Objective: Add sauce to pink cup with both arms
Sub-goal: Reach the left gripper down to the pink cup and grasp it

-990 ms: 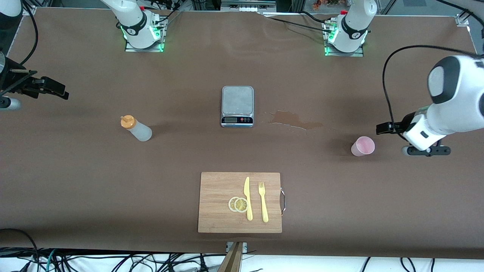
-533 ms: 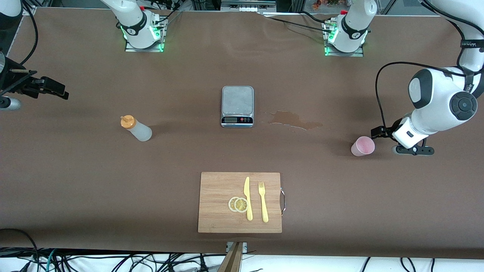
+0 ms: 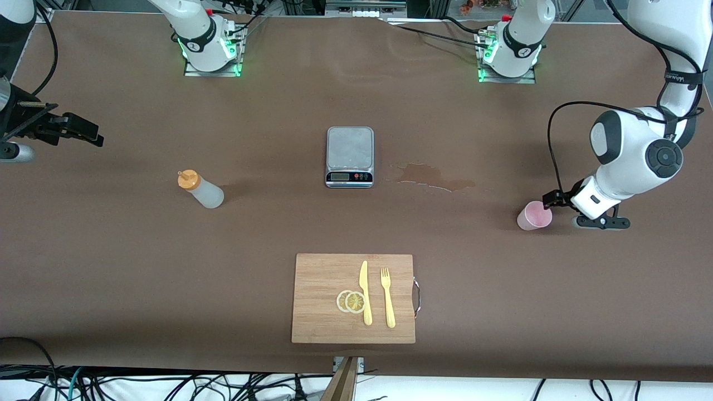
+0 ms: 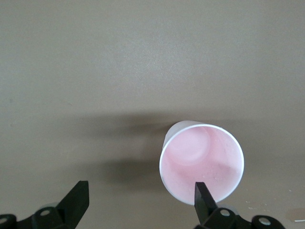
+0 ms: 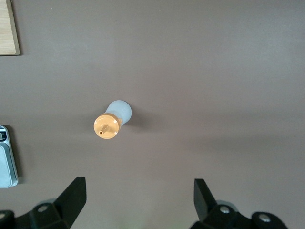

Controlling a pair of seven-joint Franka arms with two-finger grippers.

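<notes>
The left claw [image 3: 551,201], wide open and empty, has dropped beside the pink cup [image 3: 534,215] at the tabletop's [image 3: 278,111] three o'clock, ready to grasp, while the right claw [image 3: 83,132], also open and empty, waits at nine o'clock above the sauce bottle [image 3: 201,189].

Table [image 3: 111,267], contents as I find them:
- Scale [image 3: 349,156]: mid-table, toward my bases.
- Cutting board [image 3: 353,298]: nearer the front camera than the scale; on it, knife [image 3: 365,292] and fork [image 3: 387,297] side by side, two slices [image 3: 351,301], seemingly overlapping, touching the knife.
- Sauce bottle [image 3: 200,189]: upright, toward my right arm's end.
- Pink cup [image 3: 534,215]: upright, toward my left arm's end.
- Spill [image 3: 434,177]: between scale and cup.
</notes>
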